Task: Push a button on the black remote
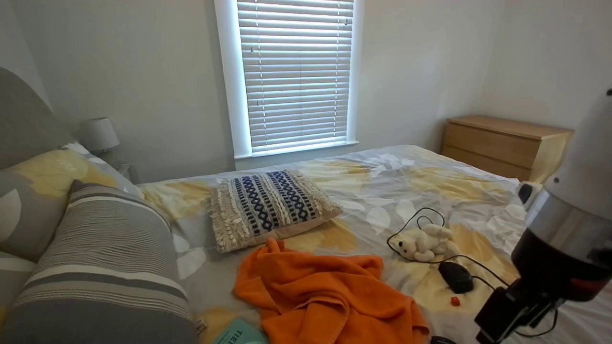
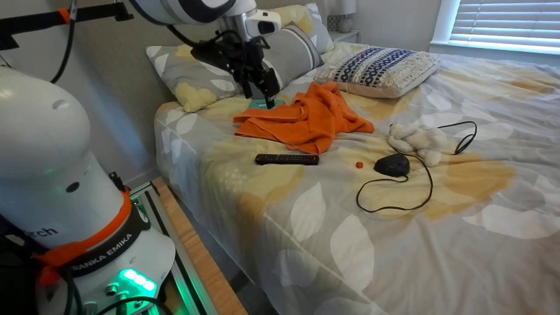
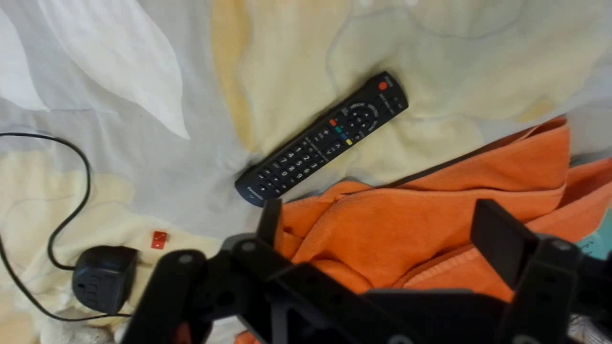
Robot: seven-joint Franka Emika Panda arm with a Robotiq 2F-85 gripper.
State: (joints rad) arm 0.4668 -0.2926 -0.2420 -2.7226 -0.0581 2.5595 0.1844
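Held the arm stretched out at 11 o'clock in an exterior view, high above the base at 8. Angled down past the wrist, with the fingers aimed toward 5 o'clock there, raised in the air and hiding part of the book. Showed a pale link at 3 o'clock in an exterior view, tilted, with the same fingers slanting toward 7. Had them spread wide and released, at 4 and 7 o'clock in the wrist view, with the orange cloth visible through the gap.

Showed the remote flat on the bedspread in an exterior view, toward 5 o'clock from the fingers and well apart from them, and just beside the cloth at its 7 o'clock edge. Had it just off the middle of the wrist view toward 12 o'clock, buttons up. Ran aslant there, with the red power button at the 2 o'clock end and Panasonic lettering at the 8 o'clock end.

Showed the black device at 8 o'clock in the wrist view, near the red die and joined to a looping cable. Had the bear at 2 o'clock from that device in an exterior view, and the pillow at 2 o'clock from the cloth.
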